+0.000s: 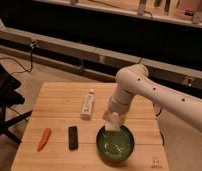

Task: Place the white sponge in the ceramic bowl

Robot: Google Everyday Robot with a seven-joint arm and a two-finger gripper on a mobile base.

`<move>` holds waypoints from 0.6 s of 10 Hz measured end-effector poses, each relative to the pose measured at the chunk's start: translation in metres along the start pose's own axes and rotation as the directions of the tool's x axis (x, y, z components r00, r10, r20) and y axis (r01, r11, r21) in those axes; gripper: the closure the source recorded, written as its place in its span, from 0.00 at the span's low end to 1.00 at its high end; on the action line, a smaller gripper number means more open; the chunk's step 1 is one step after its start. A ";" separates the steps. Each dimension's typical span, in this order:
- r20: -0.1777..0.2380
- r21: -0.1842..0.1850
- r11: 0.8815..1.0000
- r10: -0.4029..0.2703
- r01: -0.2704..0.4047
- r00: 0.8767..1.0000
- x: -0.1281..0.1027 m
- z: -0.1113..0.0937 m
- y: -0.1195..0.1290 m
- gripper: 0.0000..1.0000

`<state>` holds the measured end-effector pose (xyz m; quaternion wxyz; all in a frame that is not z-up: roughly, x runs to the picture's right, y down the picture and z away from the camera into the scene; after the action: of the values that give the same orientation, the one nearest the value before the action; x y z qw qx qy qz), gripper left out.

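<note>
Poised above the far rim of the ceramic bowl (pixel 115 145) on the wooden table (pixel 59 102) — gripper (pixel 113 121) at the white sponge (pixel 113 124), firmness of the grip unclear — sponge just over the bowl.

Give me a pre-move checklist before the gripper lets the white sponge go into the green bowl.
1. Gripper over the round glossy dark green ceramic bowl: ok, it is above the bowl's back rim.
2. Small white sponge at the gripper: ok, a pale block shows there.
3. Firmness of the grip: cannot tell.
4. Bowl fully on the wooden table: ok.
5. Long white tube, black bar and orange carrot away from the bowl: ok, all lie to its left.
</note>
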<state>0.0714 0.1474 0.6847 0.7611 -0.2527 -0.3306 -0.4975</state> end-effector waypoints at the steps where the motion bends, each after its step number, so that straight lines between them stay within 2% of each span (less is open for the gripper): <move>1: 0.001 -0.001 1.000 -0.005 0.005 1.000 -0.001 0.000 0.000 0.75; 3: 0.007 -0.005 1.000 -0.013 0.013 1.000 -0.006 0.001 0.002 0.53; 4: 0.009 -0.007 1.000 -0.014 0.014 1.000 -0.008 0.001 0.004 0.45; 6: 0.011 -0.008 1.000 -0.017 0.017 1.000 -0.010 0.001 0.007 0.43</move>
<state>0.0745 0.1567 0.6772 0.7540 -0.2559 -0.3350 -0.5037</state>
